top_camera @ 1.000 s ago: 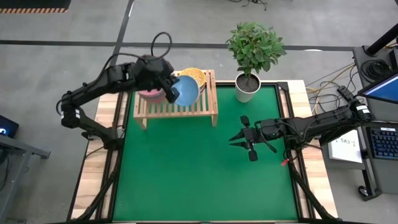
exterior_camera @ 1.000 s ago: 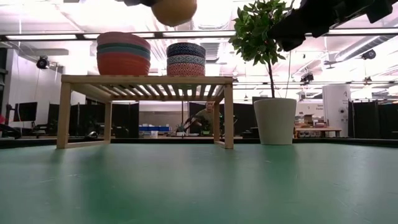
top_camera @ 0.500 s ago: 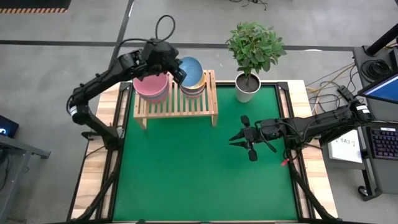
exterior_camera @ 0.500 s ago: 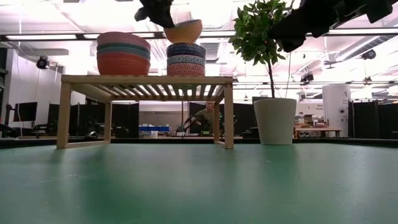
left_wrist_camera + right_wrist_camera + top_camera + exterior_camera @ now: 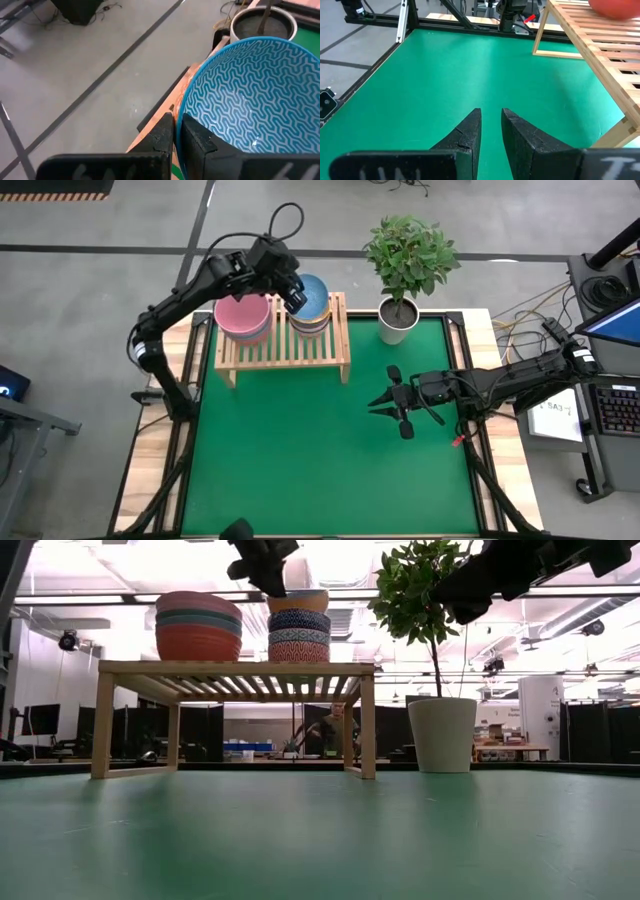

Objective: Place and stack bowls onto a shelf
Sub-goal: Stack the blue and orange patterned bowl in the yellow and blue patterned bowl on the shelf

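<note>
The shelf (image 5: 285,350) (image 5: 235,668) stands at the table's far left. On its left half sits a stack of plain bowls with a pink one on top (image 5: 243,317) (image 5: 198,627). On its right half is a stack of patterned bowls (image 5: 298,637). The light-blue patterned bowl (image 5: 314,296) (image 5: 298,600) (image 5: 250,100) rests upright on top of that stack. My left gripper (image 5: 293,292) (image 5: 265,565) (image 5: 173,135) is shut on this bowl. My right gripper (image 5: 378,402) (image 5: 491,120) hovers above the green mat right of centre, its fingers a little apart and holding nothing. My left gripper pinches the light-blue bowl's rim (image 5: 176,111) on the side toward the table's left. One finger (image 5: 197,142) is inside the bowl and the other (image 5: 161,137) outside. The fingers come from above, slanting in from the left. The bowl sits level on the right stack.
A white pot with a leafy plant (image 5: 398,320) (image 5: 442,735) stands just right of the shelf at the far edge. Green mat (image 5: 320,450) lies open in front of the shelf. The right wrist view shows the shelf's slats (image 5: 600,45) and a red bowl (image 5: 615,7).
My left gripper carried the light-blue bowl from above the shelf's front toward the far edge and over the right stack. It turned the bowl from tipped on edge to level and lowered it onto the stack. The gripper has stayed shut on the rim.
</note>
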{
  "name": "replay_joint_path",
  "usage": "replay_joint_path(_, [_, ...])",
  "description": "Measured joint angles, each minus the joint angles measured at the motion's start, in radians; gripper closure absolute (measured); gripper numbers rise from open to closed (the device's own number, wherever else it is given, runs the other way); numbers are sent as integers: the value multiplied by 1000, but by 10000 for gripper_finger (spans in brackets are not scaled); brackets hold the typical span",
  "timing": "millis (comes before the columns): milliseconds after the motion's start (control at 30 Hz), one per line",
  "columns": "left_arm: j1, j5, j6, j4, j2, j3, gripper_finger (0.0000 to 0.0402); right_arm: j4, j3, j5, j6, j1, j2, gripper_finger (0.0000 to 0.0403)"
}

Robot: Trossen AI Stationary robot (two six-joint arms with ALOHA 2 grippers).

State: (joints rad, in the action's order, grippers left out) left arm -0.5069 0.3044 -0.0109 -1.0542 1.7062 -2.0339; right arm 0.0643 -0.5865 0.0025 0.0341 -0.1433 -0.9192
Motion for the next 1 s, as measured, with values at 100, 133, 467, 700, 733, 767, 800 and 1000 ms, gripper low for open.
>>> replay_joint_path(100, [-2, 0, -7, -62, 32, -53, 397, -2, 0, 0, 0, 0, 0, 339])
replay_joint_path(133, [-4, 0, -7, -80, 43, -70, 397, -3, 0, 0, 0, 0, 0, 339])
replay_joint_path(467, [-37, -98, -15, -140, 87, -148, 397, -4, 0, 0, -1, 0, 0, 339])
replay_joint_path(700, [-87, -160, -3, -186, 99, -145, 397, -3, 0, 0, -10, 0, 0, 339])
replay_joint_path(733, [-92, -164, -3, -194, 101, -145, 397, -3, 0, -1, -10, 0, 0, 339])
replay_joint_path(767, [-94, -164, -3, -203, 105, -145, 397, -3, 0, -1, -10, 0, 0, 339])
replay_joint_path(800, [-96, -165, -3, -207, 108, -145, 397, -3, 0, -1, -10, 0, 0, 339])
replay_joint_path(1000, [-96, -187, -6, -204, 123, -145, 396, -3, 0, 0, -9, 0, 0, 339])
